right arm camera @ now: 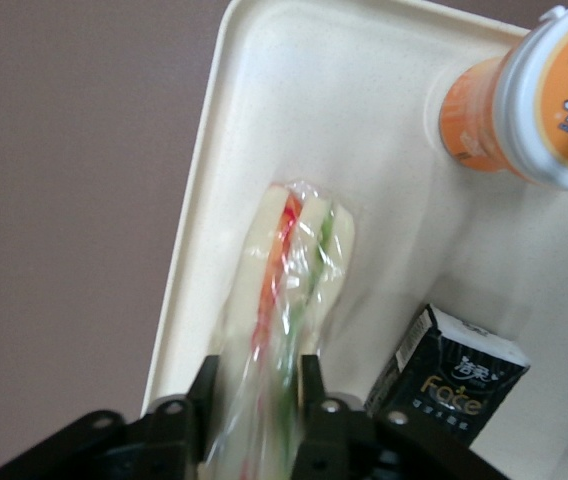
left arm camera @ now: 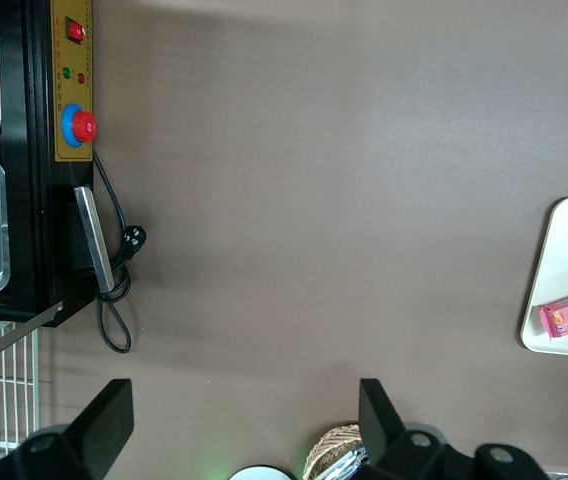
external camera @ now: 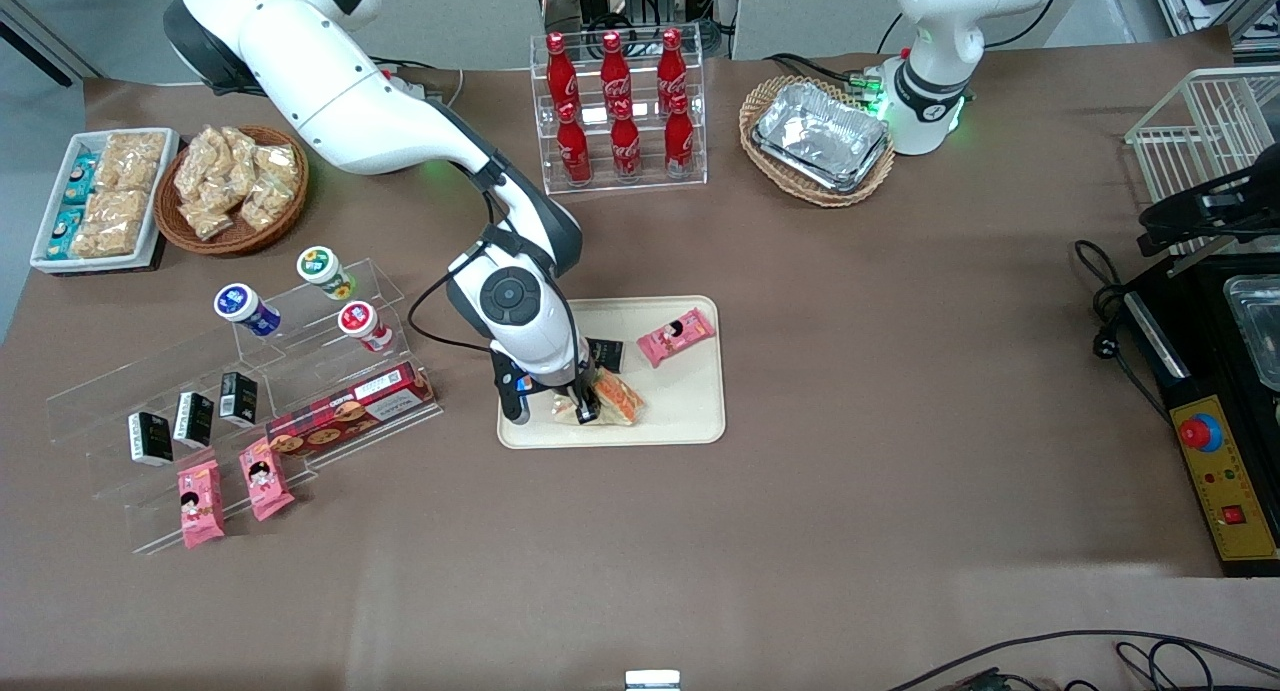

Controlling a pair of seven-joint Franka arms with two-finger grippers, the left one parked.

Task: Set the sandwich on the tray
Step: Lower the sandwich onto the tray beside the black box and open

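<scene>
In the front view I saw my gripper [external camera: 583, 403] low over the tray [external camera: 690, 411], fingers closed on the sandwich [external camera: 618, 399] near the tray's front rim, and in the right wrist view the sandwich [right arm camera: 289, 290] stood between both fingers [right arm camera: 204, 385], close to the rim, beside a black carton [right arm camera: 451, 372] and an orange cup [right arm camera: 524, 110].

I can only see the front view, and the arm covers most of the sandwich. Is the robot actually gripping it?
Observer: Yes. In the right wrist view the gripper, low over the tray, has its jaws shut on the sandwich.
Operator: Is anything hiding under that arm?
Observer: An orange bottle with a white cap is on the tray, apart from the sandwich.
Operator: What's inside the sandwich?
Observer: Red and green layers show through the clear wrap.
</scene>
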